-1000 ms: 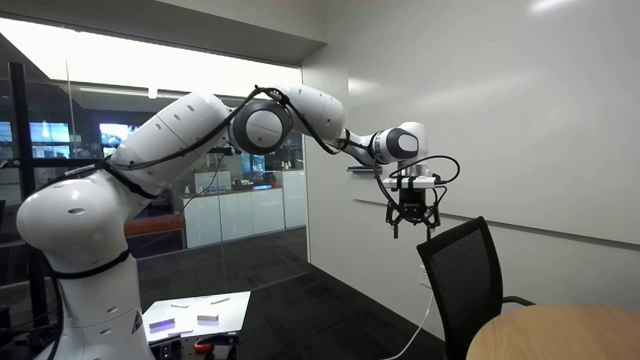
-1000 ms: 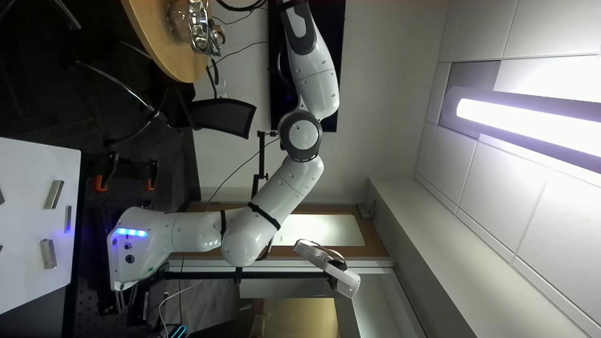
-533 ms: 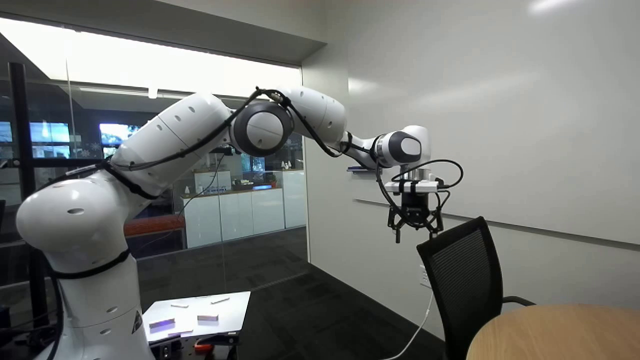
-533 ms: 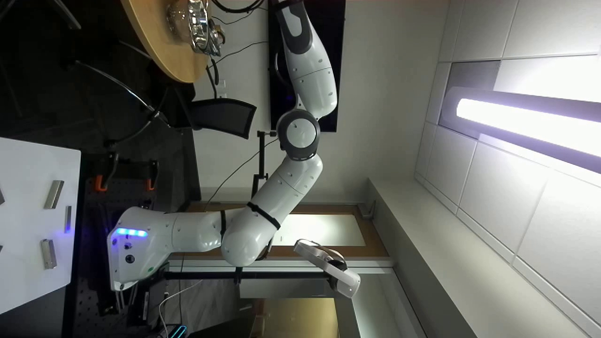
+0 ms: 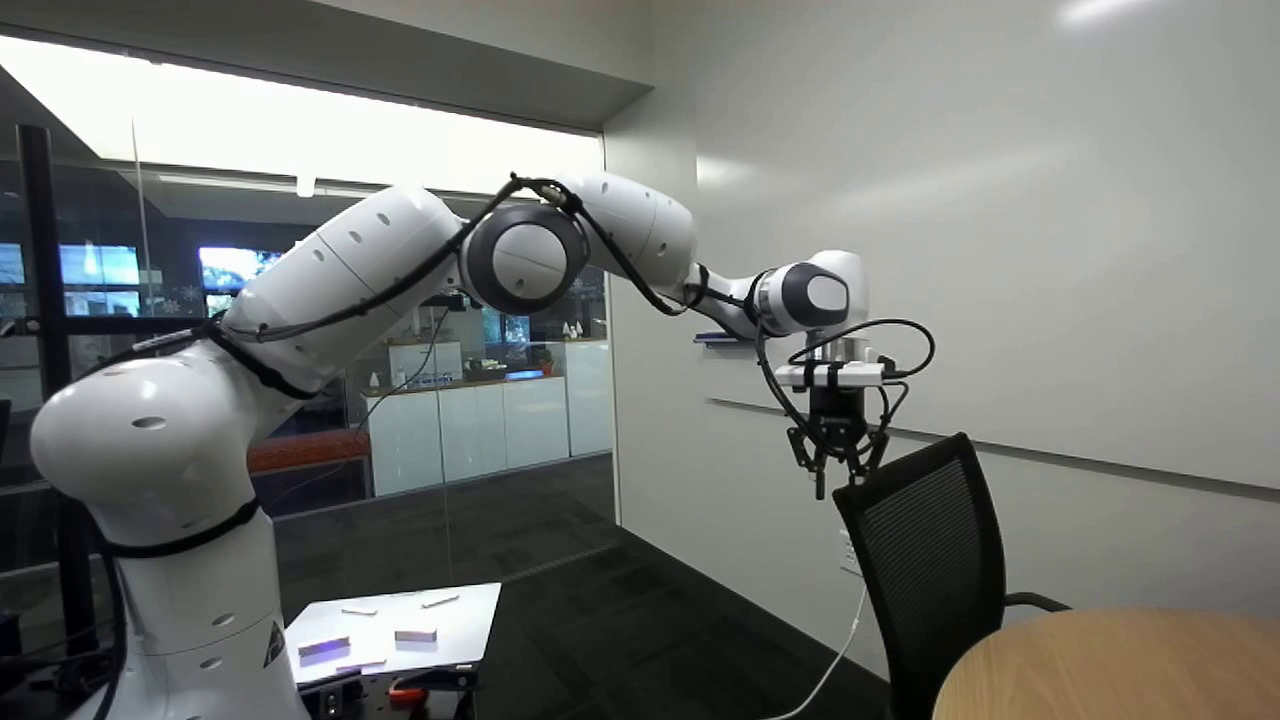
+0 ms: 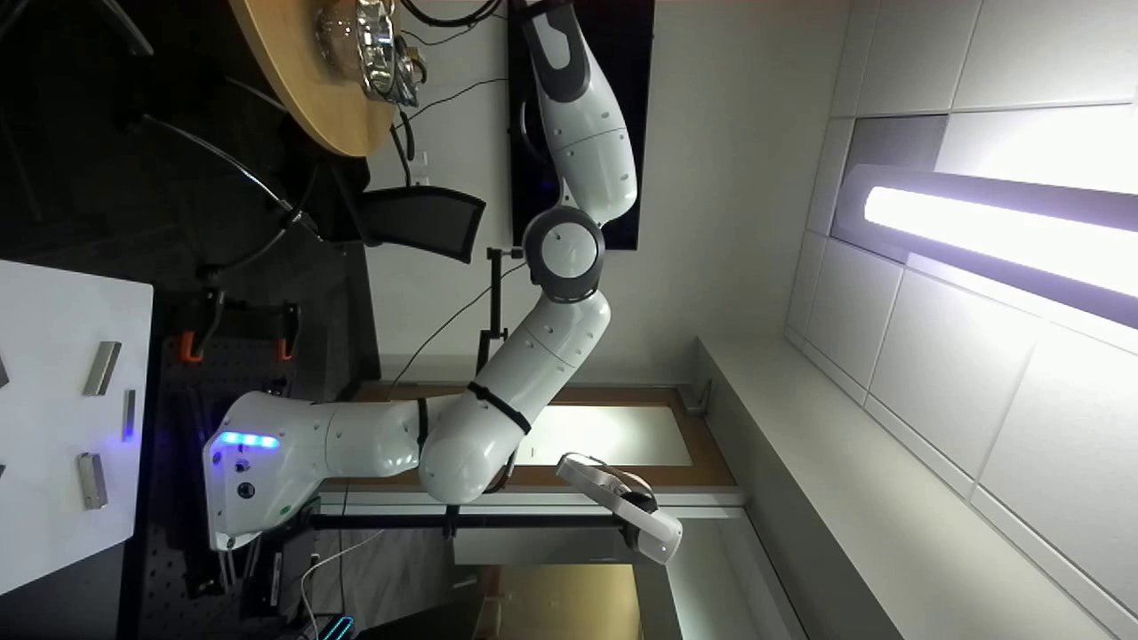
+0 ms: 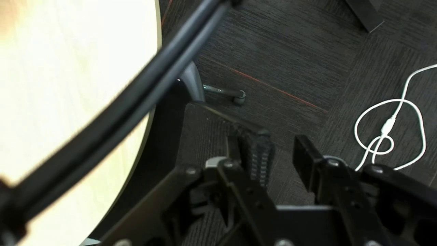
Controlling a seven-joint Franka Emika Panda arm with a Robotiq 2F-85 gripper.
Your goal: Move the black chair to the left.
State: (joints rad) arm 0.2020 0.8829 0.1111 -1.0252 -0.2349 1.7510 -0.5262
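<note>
The black chair [image 5: 925, 560] stands upright beside the wooden table, its mesh backrest rising above the tabletop; a further exterior view, lying on its side, shows that chair [image 6: 427, 220] too. My gripper [image 5: 838, 485] points down at the backrest's upper corner. From the wrist, the backrest's top edge [image 7: 261, 160] lies between the two fingers of the gripper [image 7: 268, 148], close to the left one. A gap of bare floor shows between that edge and the right finger, so the jaws are partly closed but open. Whether the left finger touches the backrest I cannot tell.
A round wooden table [image 5: 1120, 660] stands right against the chair's front side, with a shiny metal bowl [image 6: 373, 44] on it. A white cable [image 7: 387, 128] lies on the floor. Behind the chair is a whiteboard wall [image 5: 1000, 300]. A white board [image 5: 400, 620] with several small blocks sits by the arm's base.
The gripper has come down and a little to the right, onto the backrest's corner, and its fingers have drawn closer together. The chair has not moved.
</note>
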